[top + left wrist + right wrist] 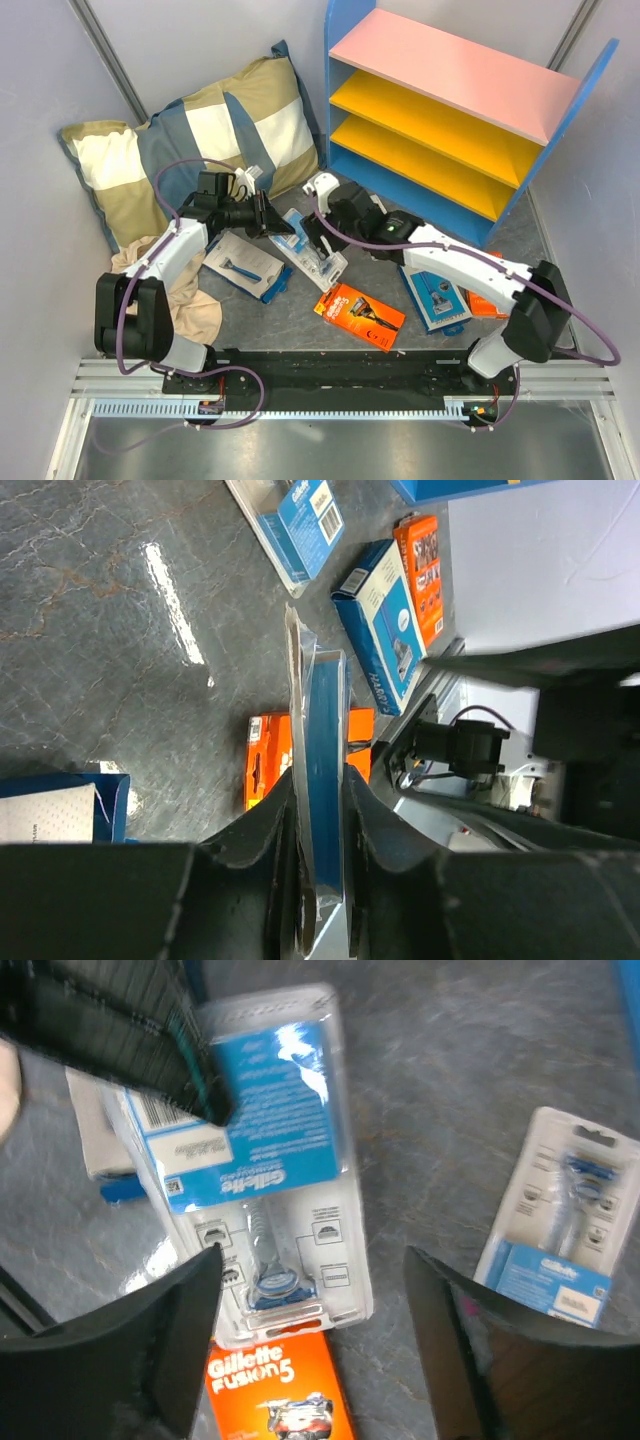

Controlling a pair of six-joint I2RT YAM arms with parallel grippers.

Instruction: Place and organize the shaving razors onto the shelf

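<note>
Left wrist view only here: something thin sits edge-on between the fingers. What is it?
Observer: A blister pack, blue card with a razor under clear plastic.
Reviewer: Where is the right gripper?
Observer: The right gripper hangs open over that pack's razor end.
Reviewer: Anything shelved yet?
Observer: No; the shelf holds no packs.
</note>
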